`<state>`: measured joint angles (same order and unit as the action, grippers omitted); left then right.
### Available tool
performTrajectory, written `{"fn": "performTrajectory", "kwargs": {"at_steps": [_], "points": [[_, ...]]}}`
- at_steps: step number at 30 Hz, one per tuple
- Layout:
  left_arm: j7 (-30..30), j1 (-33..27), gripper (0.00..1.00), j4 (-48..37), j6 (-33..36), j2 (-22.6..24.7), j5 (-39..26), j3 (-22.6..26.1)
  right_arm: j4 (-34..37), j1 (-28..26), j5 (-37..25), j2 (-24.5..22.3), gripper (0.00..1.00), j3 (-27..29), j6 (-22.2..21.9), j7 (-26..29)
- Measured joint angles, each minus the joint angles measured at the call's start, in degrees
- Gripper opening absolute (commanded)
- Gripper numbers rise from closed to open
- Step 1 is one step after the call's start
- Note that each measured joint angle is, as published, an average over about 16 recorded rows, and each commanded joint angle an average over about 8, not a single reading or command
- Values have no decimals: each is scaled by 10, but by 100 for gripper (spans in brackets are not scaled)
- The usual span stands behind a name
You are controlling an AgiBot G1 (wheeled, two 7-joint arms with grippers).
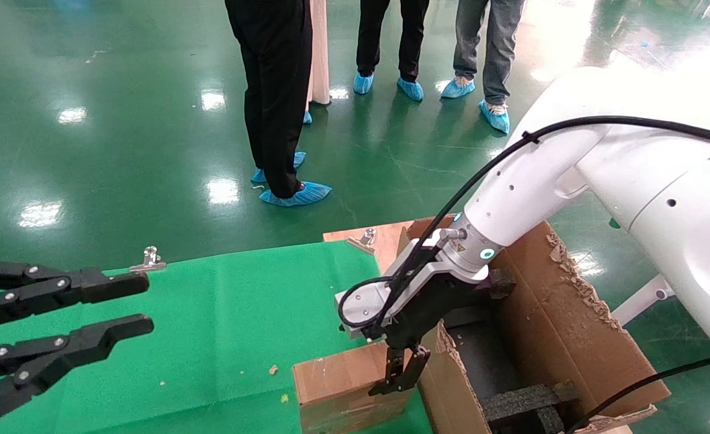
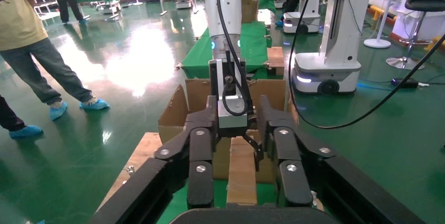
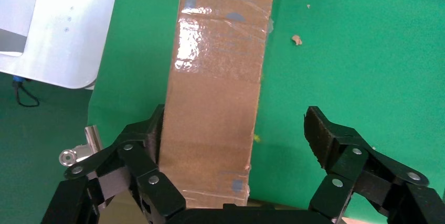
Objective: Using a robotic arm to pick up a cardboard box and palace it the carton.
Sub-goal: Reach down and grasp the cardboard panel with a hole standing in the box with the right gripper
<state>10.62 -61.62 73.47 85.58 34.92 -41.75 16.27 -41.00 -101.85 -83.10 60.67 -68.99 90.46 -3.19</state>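
The small brown cardboard box (image 1: 346,389) lies on the green cloth at the table's near edge, right beside the carton (image 1: 572,325). The white right arm reaches down over it. My right gripper (image 1: 404,374) is open and straddles the box's carton-side end. In the right wrist view the box (image 3: 218,77) sits between the open jaws of my right gripper (image 3: 236,129), against one finger (image 3: 152,135); the other finger stands well apart. My left gripper (image 1: 145,304) is open and empty, parked at the left. Its wrist view shows the box (image 2: 242,174) and the carton (image 2: 176,114) beyond my left gripper (image 2: 237,106).
Black foam blocks (image 1: 521,404) lie inside the carton, whose flap edges are torn. Metal clamps (image 1: 149,259) (image 1: 364,237) hold the green cloth (image 1: 222,313) at the table's far edge. Several people in blue shoe covers (image 1: 295,194) stand on the green floor beyond.
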Motion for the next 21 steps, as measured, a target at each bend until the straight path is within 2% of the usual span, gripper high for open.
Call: {"fn": "performTrajectory", "kwargs": {"at_steps": [21], "points": [[0, 0, 100, 0, 0, 0, 0, 0, -4, 2, -1, -3, 0, 3, 0, 2]]}}
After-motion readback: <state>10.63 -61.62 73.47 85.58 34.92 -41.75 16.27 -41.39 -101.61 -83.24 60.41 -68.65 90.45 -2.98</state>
